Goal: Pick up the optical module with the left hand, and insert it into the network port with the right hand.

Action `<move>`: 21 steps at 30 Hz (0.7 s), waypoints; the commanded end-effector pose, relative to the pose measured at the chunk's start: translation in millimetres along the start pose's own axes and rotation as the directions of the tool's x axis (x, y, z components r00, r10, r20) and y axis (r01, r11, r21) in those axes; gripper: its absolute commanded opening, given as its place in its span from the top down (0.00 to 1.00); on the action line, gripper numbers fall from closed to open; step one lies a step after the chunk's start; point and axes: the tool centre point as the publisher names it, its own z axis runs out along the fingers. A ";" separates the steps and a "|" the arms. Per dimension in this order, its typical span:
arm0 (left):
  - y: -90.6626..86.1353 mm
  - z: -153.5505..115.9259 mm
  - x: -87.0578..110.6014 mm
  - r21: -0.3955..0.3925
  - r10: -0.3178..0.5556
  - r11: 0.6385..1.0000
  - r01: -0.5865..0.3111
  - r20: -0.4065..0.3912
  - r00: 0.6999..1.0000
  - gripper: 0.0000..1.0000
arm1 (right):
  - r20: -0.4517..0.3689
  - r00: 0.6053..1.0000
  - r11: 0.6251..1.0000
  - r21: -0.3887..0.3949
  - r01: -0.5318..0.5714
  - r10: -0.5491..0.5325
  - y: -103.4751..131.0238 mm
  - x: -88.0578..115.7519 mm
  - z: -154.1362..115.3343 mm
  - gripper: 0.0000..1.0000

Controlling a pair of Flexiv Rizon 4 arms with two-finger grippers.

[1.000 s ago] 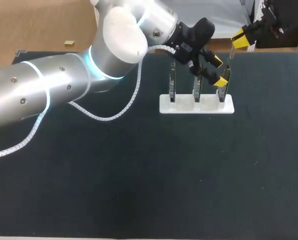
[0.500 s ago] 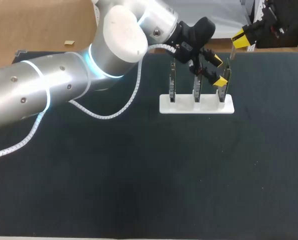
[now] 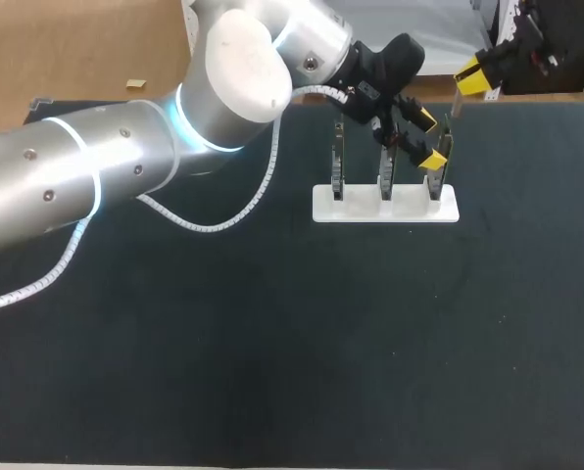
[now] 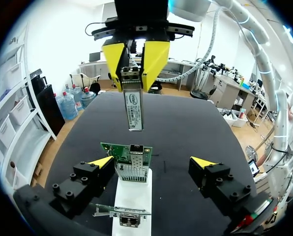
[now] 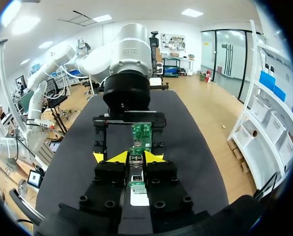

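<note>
From the head camera I see my left arm (image 3: 96,186) come in from the left of the frame to the upper middle. There the left gripper (image 3: 429,139) sits at the right end of a white holder (image 3: 361,208) on the dark table (image 3: 272,352). The holder carries three upright circuit boards (image 3: 338,162). My right gripper (image 3: 476,76) hangs at the upper right of the frame, above and just beyond that end of the holder.

On the left wrist camera the left gripper is released, its fingers spread wide. A board with the metal network port (image 4: 135,150) stands between them, touched by neither. Ahead of it, the right gripper is clenched on the optical module (image 4: 133,105), which hangs straight down above the port and clear of it.

On the right wrist camera the yellow tips grasp the module from both sides. The green board stands just beyond it, framed by the left gripper's black fingers.
</note>
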 end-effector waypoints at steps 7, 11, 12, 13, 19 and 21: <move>3.2 0.8 -1.5 0.006 -0.001 1.000 0.001 -0.006 1.000 0.00 | -0.021 1.000 1.000 -0.006 0.011 -0.011 2.8 3.1 5.7 1.00; 3.2 0.8 -1.5 0.006 -0.001 1.000 0.001 -0.006 1.000 0.00 | -0.027 0.999 1.000 -0.008 0.021 -0.022 4.1 2.6 7.2 1.00; 3.2 0.8 -1.5 0.006 -0.001 1.000 0.001 -0.006 1.000 0.00 | -0.028 0.999 1.000 -0.008 0.022 -0.022 4.3 2.7 7.4 1.00; 3.2 0.8 -1.5 0.006 -0.001 1.000 0.001 -0.006 1.000 0.00 | -0.028 0.999 1.000 -0.007 0.022 -0.022 4.2 3.1 7.7 1.00; 3.2 0.8 -1.5 0.006 -0.001 1.000 0.001 -0.006 1.000 0.00 | -0.045 0.999 1.000 -0.009 0.018 -0.018 4.8 8.1 11.8 1.00; 3.2 0.8 -1.5 0.006 -0.001 1.000 0.001 -0.006 1.000 0.00 | -0.048 0.999 1.000 -0.010 0.020 -0.021 5.5 8.2 13.0 1.00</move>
